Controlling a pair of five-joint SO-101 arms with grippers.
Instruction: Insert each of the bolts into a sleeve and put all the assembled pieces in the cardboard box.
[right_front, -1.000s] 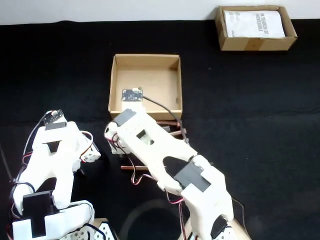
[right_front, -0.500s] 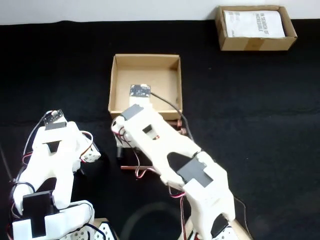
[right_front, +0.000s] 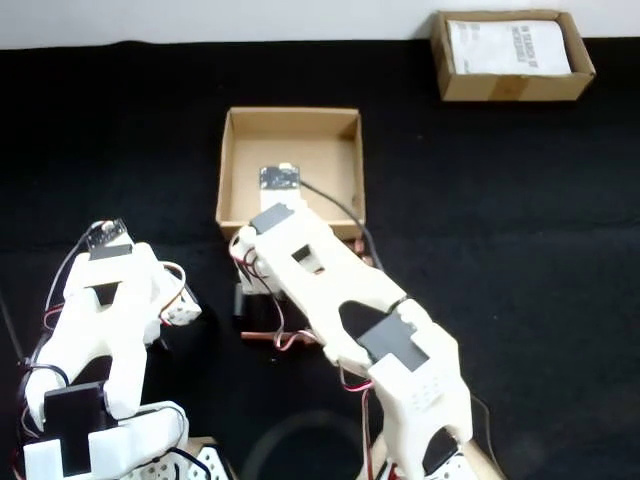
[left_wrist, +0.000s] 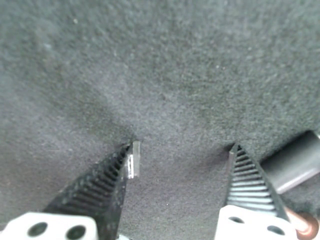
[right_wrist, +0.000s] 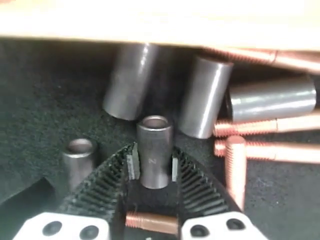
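Note:
My right gripper (right_wrist: 153, 151) is shut on a dark grey sleeve (right_wrist: 154, 165) that stands upright between its fingers, just in front of the cardboard box (right_front: 290, 150). The box's front wall (right_wrist: 150, 20) is close by. Three more sleeves (right_wrist: 131, 80) (right_wrist: 205, 95) (right_wrist: 272, 102) lie against that wall, and a small one (right_wrist: 80, 157) stands beside the gripper. Several copper bolts (right_wrist: 270, 150) lie in a pile on the other side. Another bolt (right_wrist: 150, 221) lies across between the fingers' bases. My left gripper (left_wrist: 182, 147) is open over bare black cloth.
A second cardboard box (right_front: 512, 55) holding a printed sheet stands at the far right. A sleeve (left_wrist: 290, 162) and a bolt tip (left_wrist: 305, 225) lie beside my left gripper. One bolt (right_front: 262, 337) lies on the cloth between the arms.
The right arm has swung a little to the right and closer to the box's front wall. The left arm has kept still.

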